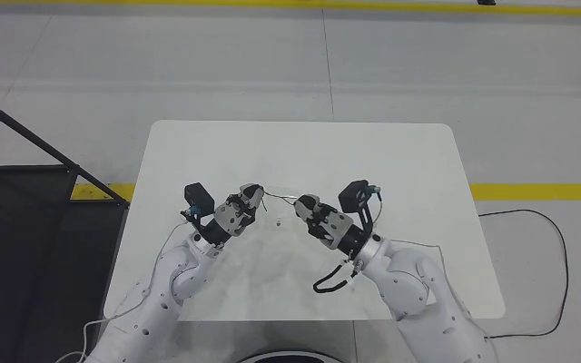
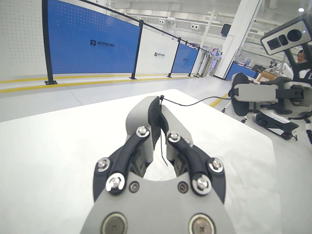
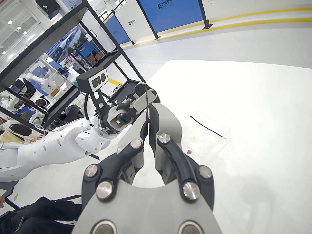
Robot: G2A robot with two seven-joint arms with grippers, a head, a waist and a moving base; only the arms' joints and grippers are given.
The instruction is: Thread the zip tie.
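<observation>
Left claw (image 2: 158, 104) pinching zip tie (image 2: 185, 105), right claw (image 3: 149, 115) gripping other end

**Bench** (image 1: 399, 154): white top, smooth, matt with a faint sheen.

**Zip tie** (image 2: 185, 104): thin black plastic, smooth, slightly glossy.

**Second zip tie** (image 3: 207, 126): same black plastic, lying on what looks like a clear film (image 3: 219, 127).

**Left gripper** (image 2: 158, 105):
- fingers (image 2: 136, 115) with a smooth, matt grey shell
- pads (image 2: 153, 115) black, finely ribbed, rubber-like
- links (image 2: 126, 152) matt black plastic
- bolts (image 2: 203, 183) bright polished metal
- base plate (image 2: 156, 203) satin grey metal

**Right gripper** (image 3: 149, 114): same materials and finishes.
</observation>
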